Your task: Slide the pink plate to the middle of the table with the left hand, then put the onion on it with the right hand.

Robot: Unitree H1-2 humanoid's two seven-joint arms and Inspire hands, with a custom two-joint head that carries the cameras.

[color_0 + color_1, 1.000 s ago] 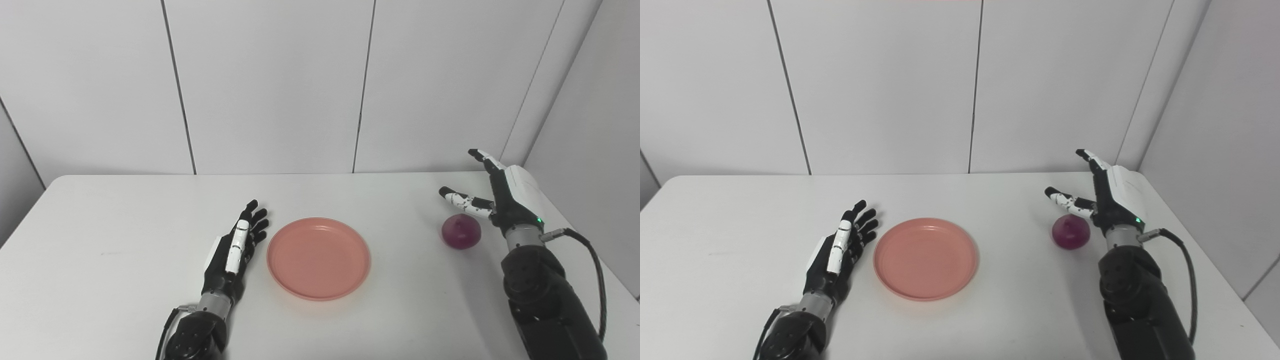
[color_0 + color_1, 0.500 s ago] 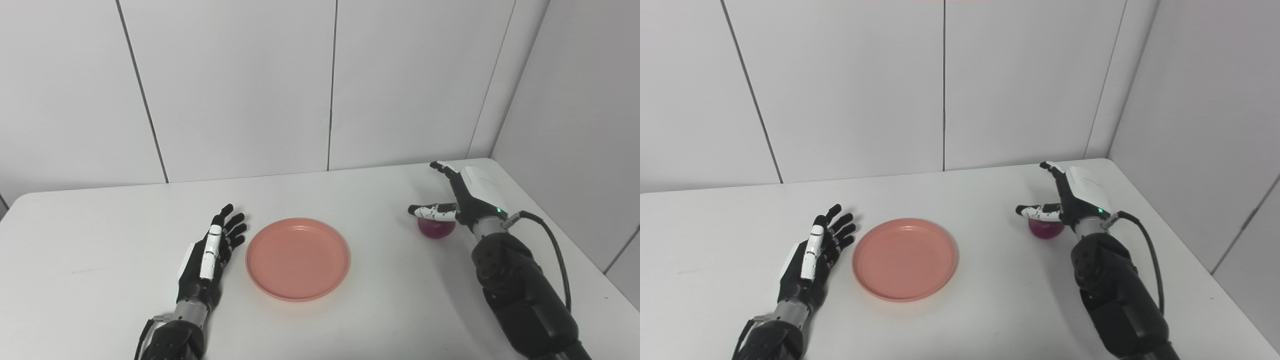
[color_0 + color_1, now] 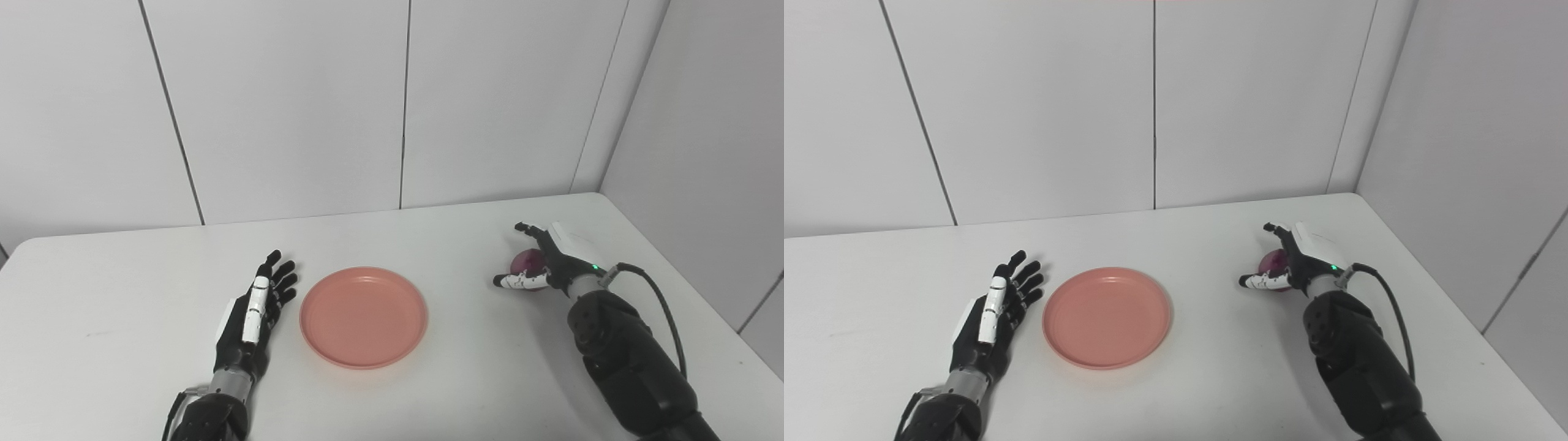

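Note:
The pink plate [image 3: 364, 316] lies flat near the middle of the white table [image 3: 429, 392]. Just left of it rests my left hand [image 3: 256, 306], open, fingers stretched out, apart from the plate's rim. The purple onion [image 3: 528, 262] sits at the right of the table. My right hand [image 3: 545, 263] is lowered around it, fingers spread over its far side and the thumb stretched along its near side. The fingers are still apart and most of the onion is hidden behind the hand.
The table's right edge runs close behind my right arm [image 3: 631, 361], with a grey wall [image 3: 723, 153] beyond it. A black cable [image 3: 661, 306] loops from the right wrist. White wall panels stand behind the table's far edge.
My right hand has dropped from above the onion down around it, thumb now low at the near side. The camera swung right early on. Plate and left hand stayed put.

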